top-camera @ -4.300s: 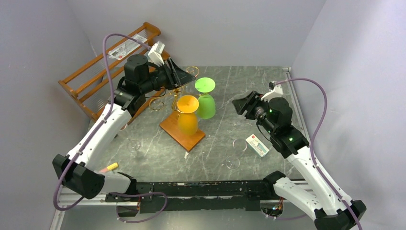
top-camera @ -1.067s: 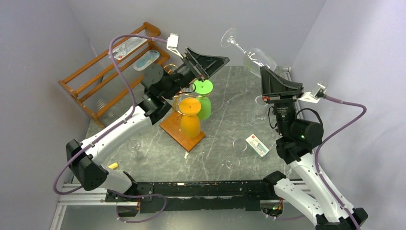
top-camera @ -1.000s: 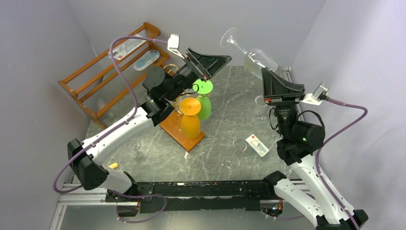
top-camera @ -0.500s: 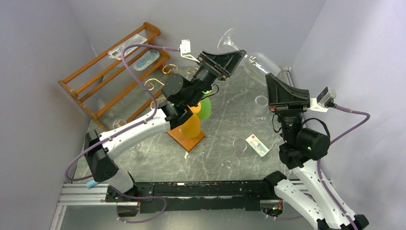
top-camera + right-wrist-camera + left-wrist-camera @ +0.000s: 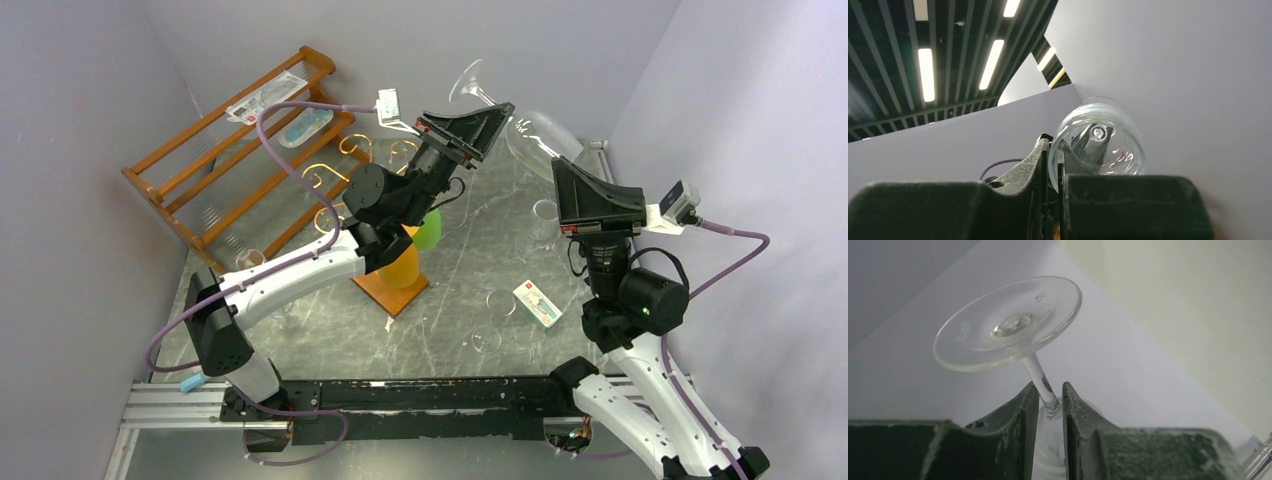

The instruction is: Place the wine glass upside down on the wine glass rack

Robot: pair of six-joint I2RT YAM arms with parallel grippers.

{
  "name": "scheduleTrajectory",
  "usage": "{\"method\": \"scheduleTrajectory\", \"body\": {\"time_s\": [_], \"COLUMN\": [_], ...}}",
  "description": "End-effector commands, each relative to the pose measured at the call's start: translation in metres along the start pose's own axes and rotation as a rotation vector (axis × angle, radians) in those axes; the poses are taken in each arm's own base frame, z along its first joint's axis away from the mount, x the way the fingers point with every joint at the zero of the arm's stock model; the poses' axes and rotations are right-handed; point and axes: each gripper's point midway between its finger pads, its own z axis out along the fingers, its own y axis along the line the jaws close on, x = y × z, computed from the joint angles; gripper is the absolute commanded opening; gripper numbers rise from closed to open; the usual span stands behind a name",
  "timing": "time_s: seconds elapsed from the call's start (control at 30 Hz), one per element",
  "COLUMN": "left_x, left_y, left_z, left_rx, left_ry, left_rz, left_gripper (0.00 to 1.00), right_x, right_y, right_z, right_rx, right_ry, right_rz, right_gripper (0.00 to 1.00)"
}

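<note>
The clear wine glass (image 5: 540,135) hangs tilted in the air at the back, foot up-left and bowl down-right. My right gripper (image 5: 557,168) is shut on the bowl's rim, one finger inside the bowl (image 5: 1108,145). From the left, my left gripper (image 5: 497,110) has its fingers still slightly open around the stem (image 5: 1038,380), just by the bowl. The wine glass rack (image 5: 330,178), gold scroll arms on a wooden base (image 5: 385,292), stands under my left arm. An orange glass (image 5: 402,265) and a green glass (image 5: 430,230) hang on it upside down.
A stepped wooden slatted shelf (image 5: 230,140) stands at the back left. Clear glasses (image 5: 499,301) (image 5: 485,340) (image 5: 545,210) are scattered on the marble table, others at the left (image 5: 250,258). A small white box (image 5: 538,302) lies near my right arm.
My left arm swung right and up from over the rack to the raised glass, and its jaws narrowed round the stem. My right arm rose well up, and its jaws closed on the bowl.
</note>
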Motion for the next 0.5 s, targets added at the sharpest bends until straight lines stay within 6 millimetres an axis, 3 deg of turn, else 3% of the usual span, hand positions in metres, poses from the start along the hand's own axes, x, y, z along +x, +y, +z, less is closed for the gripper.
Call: {"method": "scheduleTrajectory", "body": {"time_s": [0.0, 0.1, 0.2, 0.27, 0.37, 0.47], "left_x": [-0.014, -0.012, -0.013, -0.013, -0.013, -0.01], "left_y": [-0.018, -0.022, -0.025, -0.024, -0.02, -0.019], "left_z": [0.002, 0.001, 0.001, 0.001, 0.001, 0.001], "left_rx": [0.055, 0.076, 0.089, 0.088, 0.083, 0.087], "left_ry": [-0.069, -0.06, -0.063, -0.069, -0.077, -0.069], "left_rz": [-0.05, -0.085, -0.104, -0.103, -0.111, -0.105], "left_gripper": [0.25, 0.25, 0.35, 0.36, 0.3, 0.11], "right_x": [0.0, 0.003, 0.007, 0.008, 0.01, 0.013], "right_y": [0.012, 0.012, 0.011, 0.009, 0.005, 0.003], "right_z": [-0.001, -0.001, -0.001, -0.002, -0.002, -0.002], "right_rx": [-0.066, -0.072, -0.076, -0.071, -0.06, -0.051], "right_ry": [-0.002, 0.005, 0.017, 0.015, 0.017, 0.022], "right_rz": [0.03, 0.035, 0.039, 0.042, 0.047, 0.051], "right_gripper": [0.0, 0.0, 0.0, 0.0, 0.0, 0.0]}}
